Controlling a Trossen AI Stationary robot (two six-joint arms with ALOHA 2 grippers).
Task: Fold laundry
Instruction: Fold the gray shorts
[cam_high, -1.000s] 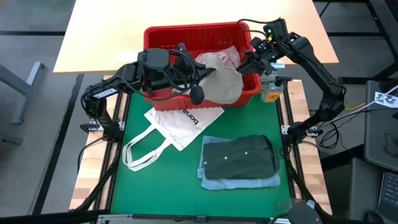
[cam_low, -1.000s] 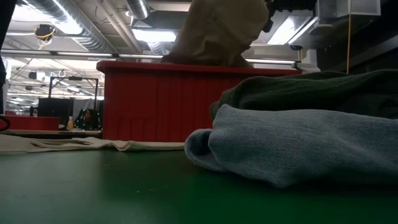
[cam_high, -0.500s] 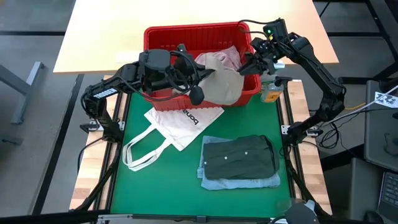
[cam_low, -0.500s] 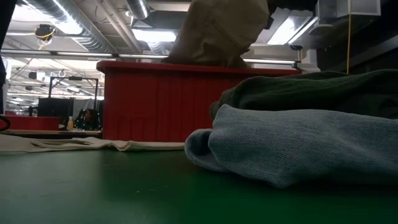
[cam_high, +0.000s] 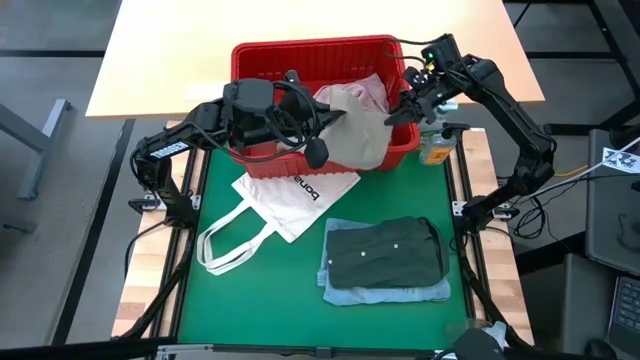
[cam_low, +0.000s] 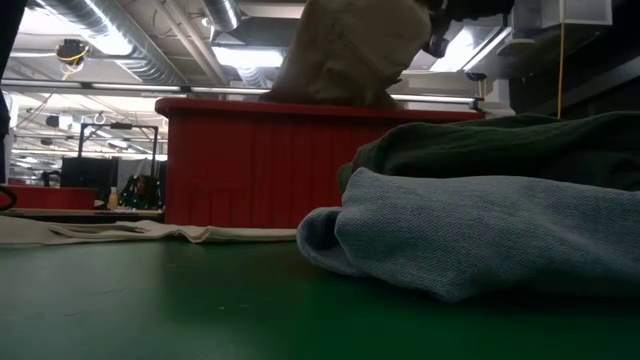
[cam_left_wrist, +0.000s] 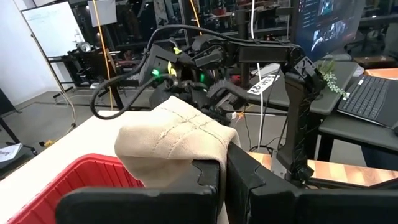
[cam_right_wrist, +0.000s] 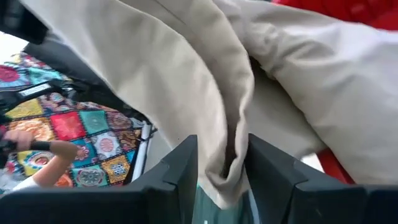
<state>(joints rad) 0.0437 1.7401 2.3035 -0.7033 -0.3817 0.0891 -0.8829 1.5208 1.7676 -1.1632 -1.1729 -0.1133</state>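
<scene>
A beige-khaki garment (cam_high: 362, 132) is raised out of the red slotted basket (cam_high: 300, 55) and hangs down inside the basket's near wall; it also shows in the low view (cam_low: 350, 50). My left gripper (cam_high: 325, 122) is shut on its left part. My right gripper (cam_high: 402, 108) is part open around its right part, over the basket's right end. A mottled pink garment (cam_high: 373, 90) lies in the basket. A folded dark grey-green garment (cam_high: 385, 252) lies on a folded light blue one (cam_high: 390, 292) on the green mat. My left gripper pinches a bunched fold of the beige garment (cam_left_wrist: 186, 149) between its two fingers, coming level from the table's left. The cloth mounds up over the fingertips (cam_left_wrist: 208, 174), and its lower part hangs into the basket. My right gripper has a hanging fold of the beige garment (cam_right_wrist: 229, 146) between its two fingers (cam_right_wrist: 180, 171), coming from the table's right. Several layers show, and the cloth hangs slack around the fingers.
A white tote bag (cam_high: 292, 192) with black lettering and loop handles lies flat on the mat's left half. A small orange bottle (cam_high: 435, 148) stands just right of the basket. Bare green mat (cam_high: 260, 300) lies near the front left.
My right gripper has shifted a little toward the table's near right at the beige garment's right part. The garment stays raised over the basket.
</scene>
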